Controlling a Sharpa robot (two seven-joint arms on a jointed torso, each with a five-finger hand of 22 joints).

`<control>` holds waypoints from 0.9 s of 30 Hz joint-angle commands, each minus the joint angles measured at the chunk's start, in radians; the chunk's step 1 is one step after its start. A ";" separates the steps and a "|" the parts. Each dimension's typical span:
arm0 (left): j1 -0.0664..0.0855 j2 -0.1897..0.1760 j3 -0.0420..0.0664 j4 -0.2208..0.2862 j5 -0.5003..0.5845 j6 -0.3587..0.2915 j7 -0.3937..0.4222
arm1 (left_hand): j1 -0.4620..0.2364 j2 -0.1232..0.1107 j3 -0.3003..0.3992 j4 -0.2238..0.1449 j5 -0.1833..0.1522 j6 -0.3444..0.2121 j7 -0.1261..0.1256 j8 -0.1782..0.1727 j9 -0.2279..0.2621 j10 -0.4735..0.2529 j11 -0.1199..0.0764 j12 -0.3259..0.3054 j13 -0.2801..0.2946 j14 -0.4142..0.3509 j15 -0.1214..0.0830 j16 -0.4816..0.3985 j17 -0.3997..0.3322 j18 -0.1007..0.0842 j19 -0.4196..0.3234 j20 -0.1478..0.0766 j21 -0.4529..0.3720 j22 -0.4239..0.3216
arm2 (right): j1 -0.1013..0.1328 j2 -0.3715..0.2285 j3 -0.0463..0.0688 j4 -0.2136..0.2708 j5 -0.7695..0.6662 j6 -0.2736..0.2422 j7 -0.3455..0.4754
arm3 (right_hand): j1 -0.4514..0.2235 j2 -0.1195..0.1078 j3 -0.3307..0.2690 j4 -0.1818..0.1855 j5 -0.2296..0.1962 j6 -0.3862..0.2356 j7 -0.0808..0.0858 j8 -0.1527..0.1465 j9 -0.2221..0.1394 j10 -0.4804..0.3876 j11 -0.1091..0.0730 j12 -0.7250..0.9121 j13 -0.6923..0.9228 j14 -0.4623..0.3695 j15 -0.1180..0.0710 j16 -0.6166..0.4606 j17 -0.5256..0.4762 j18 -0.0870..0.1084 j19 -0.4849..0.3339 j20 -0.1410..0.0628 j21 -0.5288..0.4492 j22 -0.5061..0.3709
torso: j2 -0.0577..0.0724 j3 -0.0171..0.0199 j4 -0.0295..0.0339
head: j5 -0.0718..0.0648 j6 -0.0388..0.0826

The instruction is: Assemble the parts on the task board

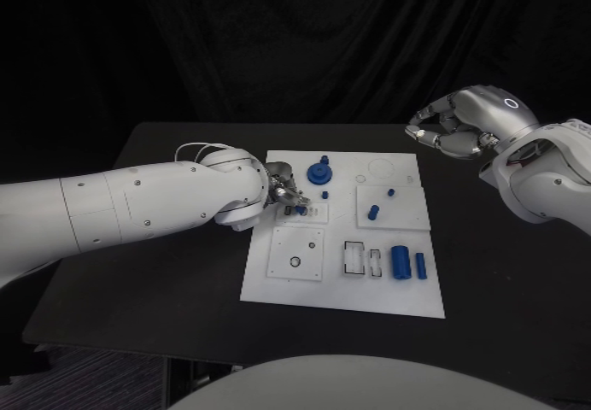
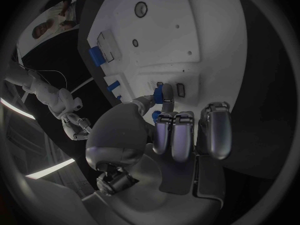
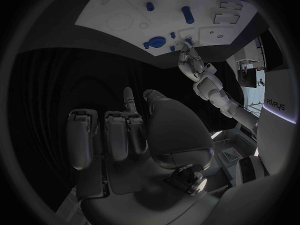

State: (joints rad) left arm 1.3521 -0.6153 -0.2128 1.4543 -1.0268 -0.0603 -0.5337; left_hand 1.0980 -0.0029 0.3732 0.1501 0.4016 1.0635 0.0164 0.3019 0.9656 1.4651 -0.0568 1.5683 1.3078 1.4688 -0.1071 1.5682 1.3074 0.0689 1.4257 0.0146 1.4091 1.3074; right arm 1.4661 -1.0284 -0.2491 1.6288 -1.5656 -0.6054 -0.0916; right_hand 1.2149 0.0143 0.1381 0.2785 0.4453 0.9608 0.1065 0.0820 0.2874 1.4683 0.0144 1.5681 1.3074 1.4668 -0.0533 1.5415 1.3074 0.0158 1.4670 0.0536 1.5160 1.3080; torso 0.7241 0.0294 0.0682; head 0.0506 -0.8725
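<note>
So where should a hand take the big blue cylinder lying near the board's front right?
Probably across the middle of the blue cylinder, from above: it lies flat with its curved flanks exposed. Fingers would straddle it; a slimmer blue piece lies close beside.

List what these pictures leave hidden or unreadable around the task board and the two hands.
- Head view: the left hand covers the task board beneath it, so the spot it works on is hidden.
- Left wrist view: a small blue part sits at the fingertips; whether it is seated in the board cannot be told.
- Head view: the small holes and marks on the board are too small to read.
- Right hand: curled, above the table's far edge; palm unseen.
</note>
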 commanded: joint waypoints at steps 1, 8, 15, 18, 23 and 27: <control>-0.006 0.004 0.000 -0.002 0.003 -0.018 0.027 | 0.004 0.012 0.011 -0.005 0.006 -0.004 -0.001 -0.005 0.002 0.106 0.001 0.003 0.263 0.102 0.007 0.003 0.263 -0.008 -0.007 -0.002 -0.003 0.062 | -0.003 0.000 0.001 0.000 -0.003 0.004 -0.019 | 0.007 -0.002 0.007 0.000 0.005 0.007 -0.001 -0.003 -0.002 0.102 0.005 0.003 0.263 0.086 0.006 -0.005 0.177 0.002 0.074 0.009 -0.004 0.240 | 0.001 0.0003 0.0000 | 0.001 0.000; -0.017 0.006 0.000 -0.006 0.003 -0.027 0.032 | 0.003 0.015 0.015 -0.005 0.005 -0.004 -0.001 -0.007 0.003 0.106 0.002 0.003 0.263 0.102 0.007 0.003 0.263 -0.008 -0.008 -0.001 -0.004 0.063 | -0.003 0.000 0.001 0.000 -0.003 0.003 -0.018 | 0.007 -0.002 0.007 0.000 0.005 0.007 -0.001 -0.003 -0.002 0.102 0.005 0.003 0.263 0.086 0.006 -0.005 0.177 0.002 0.074 0.009 -0.004 0.240 | 0.001 0.0005 -0.0006 | -0.001 0.000; -0.021 0.005 0.000 -0.008 0.003 -0.037 0.034 | 0.003 0.017 0.019 -0.007 0.005 -0.005 -0.001 -0.008 0.003 0.106 0.002 0.003 0.263 0.102 0.008 0.003 0.263 -0.007 -0.010 -0.001 -0.007 0.060 | -0.004 -0.002 0.001 0.001 -0.003 0.004 -0.018 | 0.008 -0.002 0.008 0.000 0.006 0.007 -0.002 -0.003 -0.002 0.102 0.005 0.003 0.263 0.086 0.006 -0.005 0.178 0.002 0.074 0.009 -0.004 0.240 | 0.001 0.0003 -0.0009 | 0.000 0.000; -0.022 0.004 0.000 -0.008 0.003 -0.038 0.036 | 0.004 0.017 0.020 -0.007 0.005 -0.005 -0.001 -0.008 0.004 0.106 0.002 0.003 0.263 0.102 0.008 0.003 0.263 -0.007 -0.010 -0.001 -0.007 0.059 | -0.004 -0.002 0.001 0.001 -0.003 0.004 -0.018 | 0.008 -0.002 0.008 0.000 0.006 0.007 -0.002 -0.003 -0.002 0.102 0.005 0.003 0.263 0.086 0.006 -0.005 0.178 0.002 0.074 0.009 -0.004 0.240 | 0.001 0.0000 0.0002 | -0.001 0.000; -0.023 0.004 0.000 -0.009 0.003 -0.037 0.038 | 0.003 0.014 0.020 -0.009 0.004 -0.006 0.000 -0.009 0.004 0.106 0.003 0.003 0.263 0.102 0.008 0.003 0.263 -0.007 -0.011 -0.001 -0.009 0.058 | -0.004 0.000 0.001 0.000 -0.003 0.005 -0.017 | 0.008 -0.002 0.008 0.000 0.006 0.007 -0.002 -0.003 -0.002 0.102 0.005 0.003 0.263 0.086 0.006 -0.005 0.178 0.002 0.074 0.009 -0.004 0.240 | 0.000 0.0003 0.0009 | 0.001 0.000; -0.024 0.003 0.000 -0.007 0.003 -0.029 0.039 | -0.001 0.009 0.020 -0.011 -0.003 -0.007 0.001 -0.012 0.006 0.106 0.004 0.003 0.263 0.102 0.009 0.003 0.263 -0.006 -0.014 0.000 -0.012 0.056 | -0.005 0.001 0.001 0.000 -0.003 0.006 -0.017 | 0.008 -0.002 0.008 0.000 0.006 0.007 -0.002 -0.003 -0.002 0.102 0.005 0.003 0.263 0.086 0.006 -0.005 0.178 0.002 0.074 0.009 -0.004 0.240 | 0.001 0.0003 -0.0001 | 0.001 0.000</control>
State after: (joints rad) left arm 1.3330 -0.6128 -0.2109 1.4469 -1.0265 -0.0922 -0.5062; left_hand 1.1035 0.0025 0.3760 0.1529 0.3996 1.0627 0.0165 0.2938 0.9700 1.4652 -0.0567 1.5683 1.3077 1.4651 -0.1035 1.5682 1.3074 0.0688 1.4187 0.0146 1.4003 1.3074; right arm 1.4636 -1.0277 -0.2491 1.6288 -1.5656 -0.6013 -0.0920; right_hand 1.2148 0.0143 0.1383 0.2787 0.4453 0.9608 0.1065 0.0820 0.2867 1.4684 0.0144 1.5681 1.3080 1.4669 -0.0533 1.5415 1.3074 0.0159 1.4670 0.0536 1.5160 1.3078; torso 0.7249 0.0296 0.0682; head 0.0518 -0.8725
